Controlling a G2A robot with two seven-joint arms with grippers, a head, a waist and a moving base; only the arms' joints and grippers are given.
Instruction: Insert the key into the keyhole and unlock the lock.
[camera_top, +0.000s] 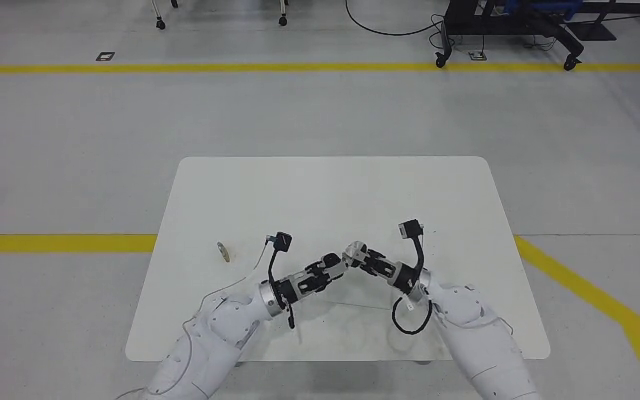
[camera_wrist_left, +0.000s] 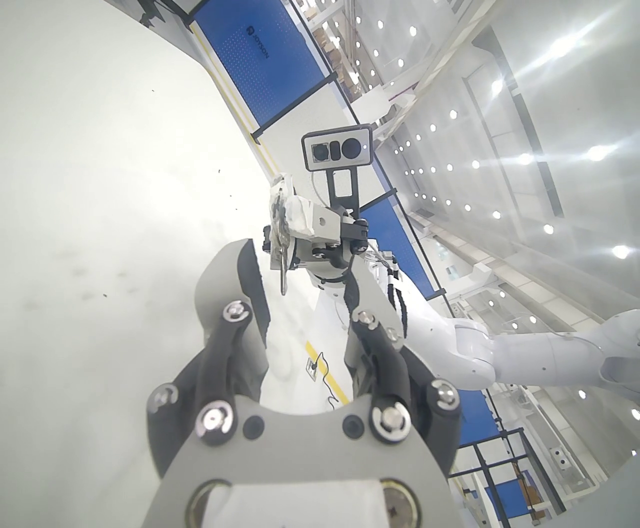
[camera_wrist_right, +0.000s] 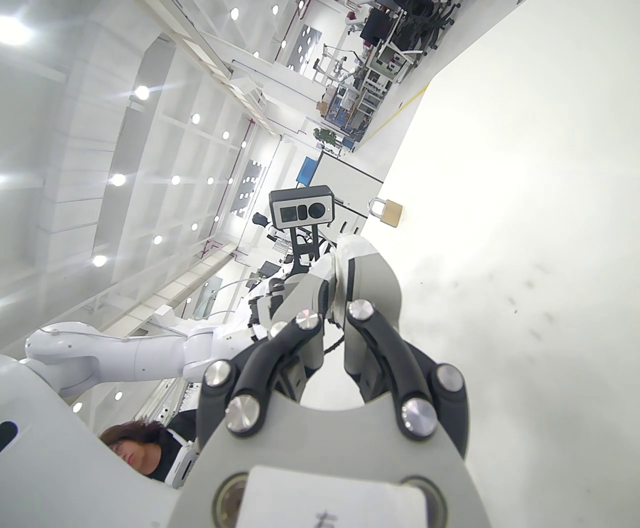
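A small brass padlock (camera_top: 222, 250) with a silver shackle lies on the white table (camera_top: 400, 190) near its left side, well apart from both arms; it is also seen in the right wrist view (camera_wrist_right: 387, 211). My right gripper (camera_wrist_left: 282, 220), its fingertips wrapped in white tape, is shut on a metal key (camera_wrist_left: 283, 272) whose blade points level toward the table's front side. My left gripper (camera_wrist_left: 305, 300) stands open just in front of the key, with nothing between its fingers. Both grippers meet over the table's front middle: left gripper (camera_top: 330, 266), right gripper (camera_top: 354, 252).
The table's front edge runs beneath the arms. Bare tabletop stretches between the grippers and the padlock and across the far half. Yellow floor lines and a wheeled frame (camera_top: 510, 30) lie beyond the table.
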